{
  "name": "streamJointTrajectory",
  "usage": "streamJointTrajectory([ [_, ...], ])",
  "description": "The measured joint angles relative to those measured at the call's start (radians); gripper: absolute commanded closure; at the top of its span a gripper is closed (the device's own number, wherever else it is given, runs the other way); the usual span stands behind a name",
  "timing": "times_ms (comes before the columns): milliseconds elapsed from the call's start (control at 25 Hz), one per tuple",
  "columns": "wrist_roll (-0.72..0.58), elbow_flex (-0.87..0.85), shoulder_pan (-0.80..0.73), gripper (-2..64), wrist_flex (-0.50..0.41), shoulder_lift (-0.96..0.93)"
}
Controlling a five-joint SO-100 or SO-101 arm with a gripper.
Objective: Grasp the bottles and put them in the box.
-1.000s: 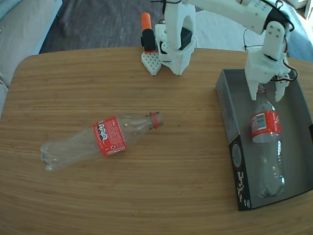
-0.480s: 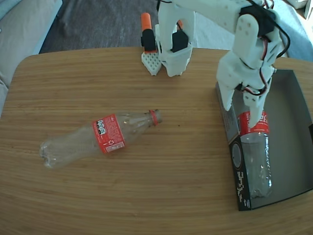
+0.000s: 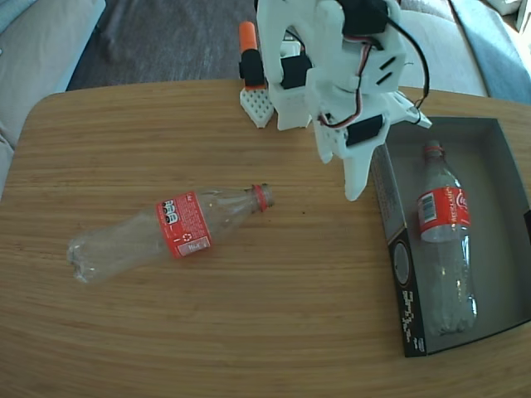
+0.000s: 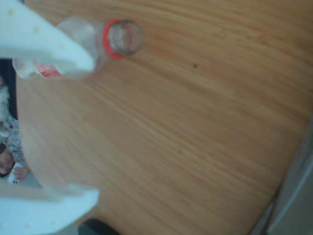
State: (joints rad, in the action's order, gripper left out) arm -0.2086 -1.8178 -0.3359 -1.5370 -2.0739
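Clear plastic lying in the box [image 3: 506, 149] now, one bottle [image 3: 444, 240] resting lengthwise on the grey floor, neck toward the far end, base toward the near end, red label up. Lying free, nothing touching it. A second ago sitting under the fingers with its neck pinched between them; half a second ago sliding toward the box's left wall with the arm over it; now settled closer to the middle and let go. So counting that as one of two delivered.

Swinging left and out of the box, the white gripper [image 3: 355, 178] now hanging over bare wooden table [image 3: 249, 332] just left of the box's black printed side. Fingers spread apart and holding nothing: wrist view showing one white finger [image 4: 44, 41] at the top and the other at the bottom, wide wood grain between them.

Already lining up on the second bottle [image 3: 162, 236], lying on its side well to the left of the box, open mouth and red neck ring pointing right toward the arm, base toward the left edge. Same bottle [image 4: 100, 41] showing in the wrist view, mouth peeking past the upper finger, not yet between the two. Unmoved across the last second.

Likely next: reaching further left, dropping over the neck or shoulder, closing, carrying back. Room looking tight beside the first bottle, so aiming for the box's right half.
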Motion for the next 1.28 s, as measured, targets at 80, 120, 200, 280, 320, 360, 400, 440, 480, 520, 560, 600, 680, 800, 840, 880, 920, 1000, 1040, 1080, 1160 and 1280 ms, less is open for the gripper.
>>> streamJointTrajectory([
  [80, 0.000, 0.000, 0.014, 34.6, 0.002, -0.008],
  [120, 0.000, 0.000, 0.026, 34.6, 0.005, -0.008],
  [200, 0.000, -0.002, 0.057, 34.6, 0.028, -0.008],
  [280, -0.002, -0.003, 0.097, 34.6, 0.077, -0.008],
  [320, -0.002, -0.008, 0.138, 34.6, 0.103, -0.008],
  [360, -0.021, -0.023, 0.169, 34.6, 0.127, -0.008],
  [400, -0.043, -0.044, 0.195, 34.6, 0.153, -0.008],
  [440, -0.071, -0.074, 0.224, 34.6, 0.176, -0.008],
  [480, -0.094, -0.095, 0.253, 34.6, 0.193, -0.008],
  [520, -0.117, -0.118, 0.293, 34.6, 0.215, -0.008],
  [560, -0.135, -0.141, 0.316, 34.6, 0.235, -0.008],
  [600, -0.155, -0.163, 0.328, 34.6, 0.253, -0.008],
  [680, -0.195, -0.201, 0.353, 34.6, 0.287, -0.008],
  [800, -0.284, -0.252, 0.376, 34.6, 0.302, -0.008],
  [840, -0.330, -0.264, 0.367, 34.6, 0.302, -0.008],
  [880, -0.362, -0.270, 0.368, 34.6, 0.302, -0.008],
  [920, -0.399, -0.273, 0.376, 34.1, 0.299, -0.008],
  [1000, -0.459, -0.273, 0.380, 33.0, 0.276, -0.008],
  [1040, -0.489, -0.273, 0.374, 31.2, 0.262, -0.008],
  [1080, -0.522, -0.273, 0.379, 29.3, 0.252, -0.008],
  [1160, -0.566, -0.273, 0.402, 26.6, 0.247, -0.008],
  [1280, -0.609, -0.278, 0.408, 26.6, 0.252, -0.008],
])
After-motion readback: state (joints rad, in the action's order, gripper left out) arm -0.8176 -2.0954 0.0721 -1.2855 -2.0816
